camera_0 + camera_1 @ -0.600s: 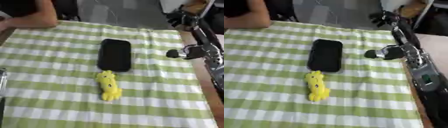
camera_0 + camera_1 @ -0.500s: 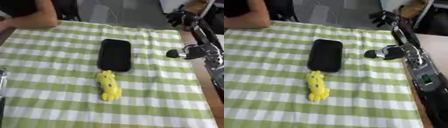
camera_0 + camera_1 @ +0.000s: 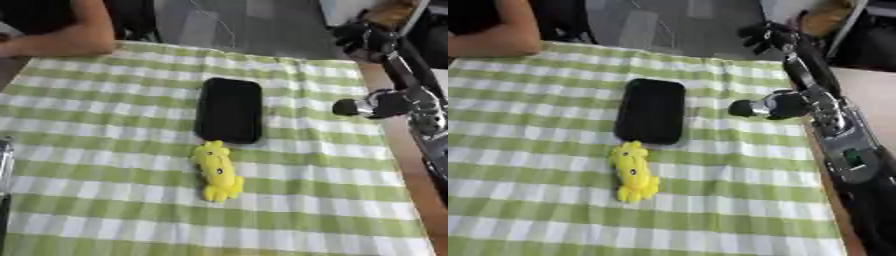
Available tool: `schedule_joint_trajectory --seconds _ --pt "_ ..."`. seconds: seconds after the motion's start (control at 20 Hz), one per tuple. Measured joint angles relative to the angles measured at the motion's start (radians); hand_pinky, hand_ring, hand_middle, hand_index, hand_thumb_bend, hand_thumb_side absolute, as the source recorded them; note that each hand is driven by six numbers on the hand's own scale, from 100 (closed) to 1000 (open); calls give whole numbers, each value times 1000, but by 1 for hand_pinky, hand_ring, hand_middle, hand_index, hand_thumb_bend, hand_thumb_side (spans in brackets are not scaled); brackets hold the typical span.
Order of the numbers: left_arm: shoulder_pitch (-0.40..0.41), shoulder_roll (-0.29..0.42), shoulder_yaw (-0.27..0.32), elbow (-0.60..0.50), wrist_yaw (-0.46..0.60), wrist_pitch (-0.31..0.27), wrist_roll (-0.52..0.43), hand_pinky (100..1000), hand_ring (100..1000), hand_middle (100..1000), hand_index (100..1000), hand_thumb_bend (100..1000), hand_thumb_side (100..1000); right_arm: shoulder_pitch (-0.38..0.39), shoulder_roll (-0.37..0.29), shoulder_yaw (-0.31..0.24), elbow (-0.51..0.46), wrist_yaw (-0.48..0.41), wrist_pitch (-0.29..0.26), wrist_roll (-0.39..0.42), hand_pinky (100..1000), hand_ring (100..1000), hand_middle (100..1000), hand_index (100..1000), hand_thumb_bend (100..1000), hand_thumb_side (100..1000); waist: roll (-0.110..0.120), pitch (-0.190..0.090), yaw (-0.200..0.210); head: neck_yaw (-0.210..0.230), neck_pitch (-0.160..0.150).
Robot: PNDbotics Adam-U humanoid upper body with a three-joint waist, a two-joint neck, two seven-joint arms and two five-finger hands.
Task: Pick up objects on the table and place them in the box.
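Note:
A black flat slab with rounded corners point(image 3: 229, 110) lies in the middle of the green-and-white checked cloth. Just in front of it lies a small yellow soft toy point(image 3: 217, 171), its far end almost touching the slab. My right arm point(image 3: 815, 107) runs along the table's right edge to the far right corner. There my right hand point(image 3: 766, 36) hangs past the cloth's far edge, fingers relaxed, with nothing visible in it. A brown box-like shape point(image 3: 826, 16) shows just beyond the hand. Both objects lie well away from the hand.
A person's bare forearm point(image 3: 63, 44) rests on the far left corner of the table. A silver part point(image 3: 3, 160) pokes in at the left edge. The wooden table edge point(image 3: 411, 180) shows to the right of the cloth.

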Motion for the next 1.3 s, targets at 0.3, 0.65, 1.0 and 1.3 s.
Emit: schedule_joint_trajectory --seconds 0.3,0.65,1.0,1.3 --pt "0 0 -1 0 0 0 -1 522 624 772 868 301 835 -53 -9 47 9 1 -12 53 682 733 758 865 1000 648 -1 -1 3 0 0" --pt "0 0 -6 0 1 -3 -4 522 624 772 868 301 835 -106 8 98 63 0 -32 127 670 721 752 865 1000 545 -1 -1 9 -1 0" --pt "0 0 -8 0 4 -2 -6 522 624 772 868 300 835 -142 66 135 155 18 -50 184 666 711 752 865 1000 488 -1 -1 14 -2 0" --pt "-1 0 -12 0 4 -1 -7 522 625 772 868 300 835 -176 118 155 223 45 -74 222 664 694 754 863 1000 479 -1 -1 17 -10 0"
